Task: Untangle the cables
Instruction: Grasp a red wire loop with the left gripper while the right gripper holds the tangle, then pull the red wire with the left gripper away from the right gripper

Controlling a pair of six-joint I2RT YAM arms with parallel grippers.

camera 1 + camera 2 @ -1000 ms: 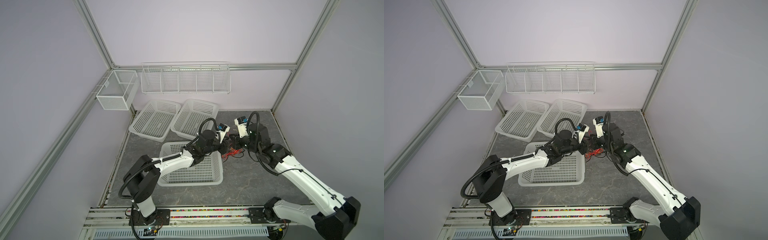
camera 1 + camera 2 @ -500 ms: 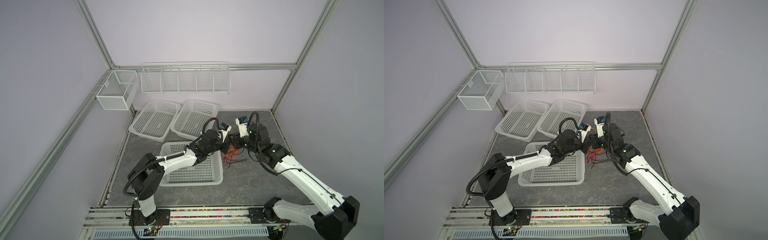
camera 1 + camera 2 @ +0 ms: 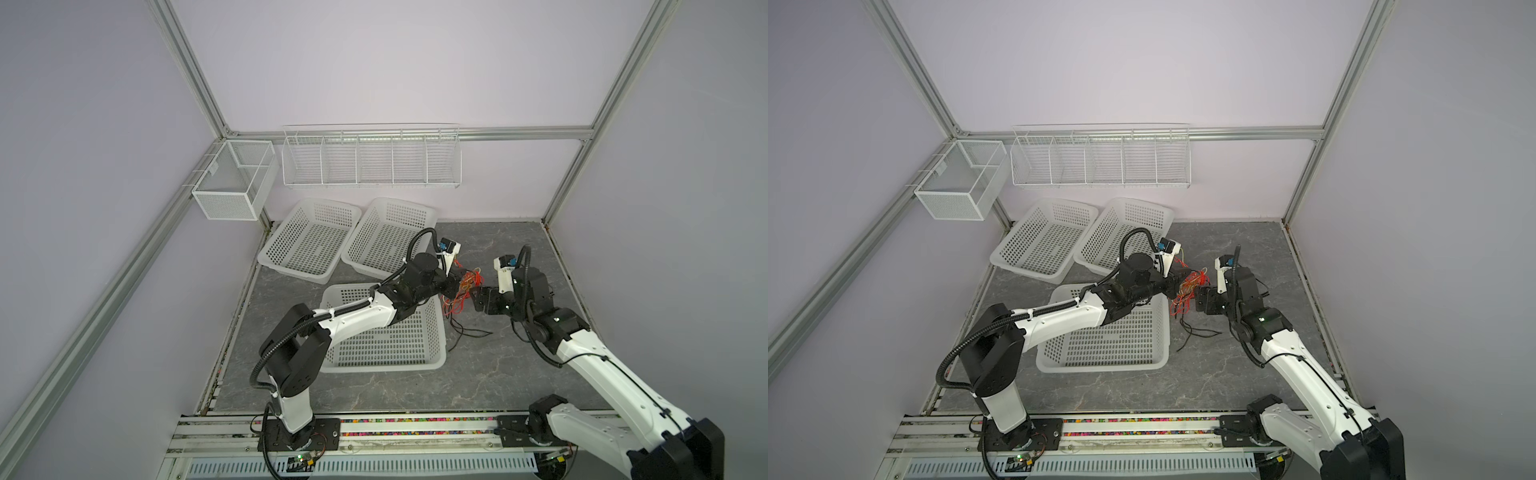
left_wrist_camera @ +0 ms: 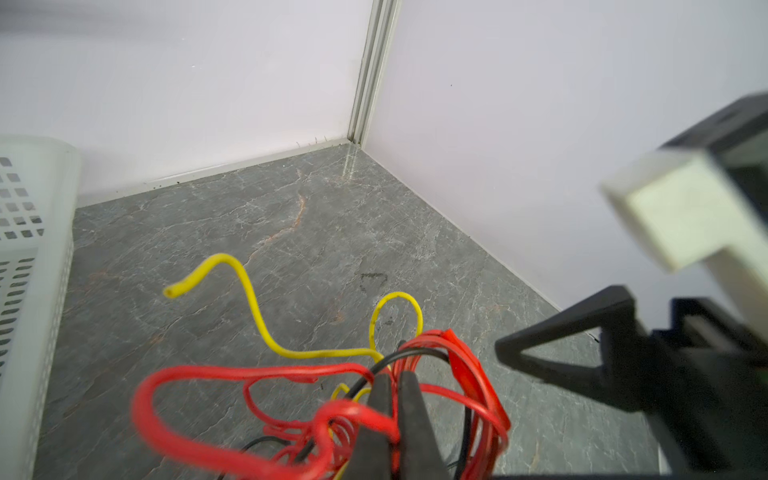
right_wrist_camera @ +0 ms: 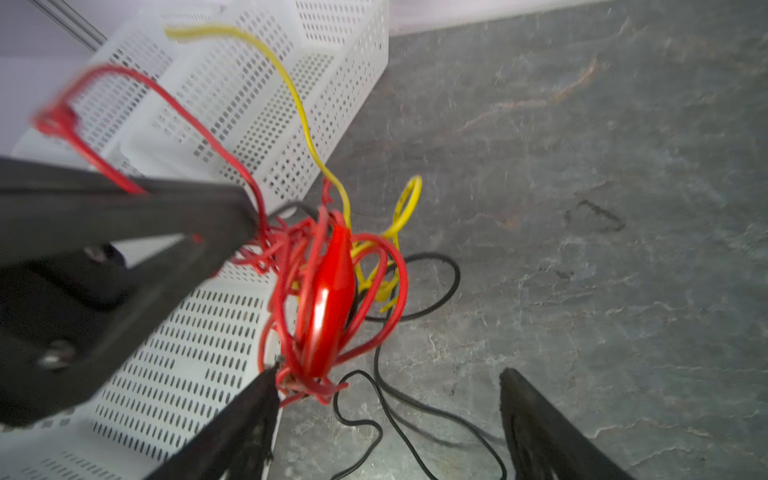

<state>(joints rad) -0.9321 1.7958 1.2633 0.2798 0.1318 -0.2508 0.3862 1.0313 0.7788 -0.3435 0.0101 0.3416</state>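
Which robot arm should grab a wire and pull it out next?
Probably the right. Its end effector is open, right beside the cables, so it could pinch one loose strand. The left end effector is shut on the tangle and holds it up, so it is busy.

White arm shells (image 3: 357,320), black joints (image 3: 424,266), black corrugated hoses (image 3: 282,338), white zip ties (image 3: 331,312); matte black left claw (image 4: 395,376) and right claw (image 5: 388,371).

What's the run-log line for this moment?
stage: untangling | left gripper: shut on cables, bundle hanging | right gripper: open beside bundle | black cable: trailing on tabletop
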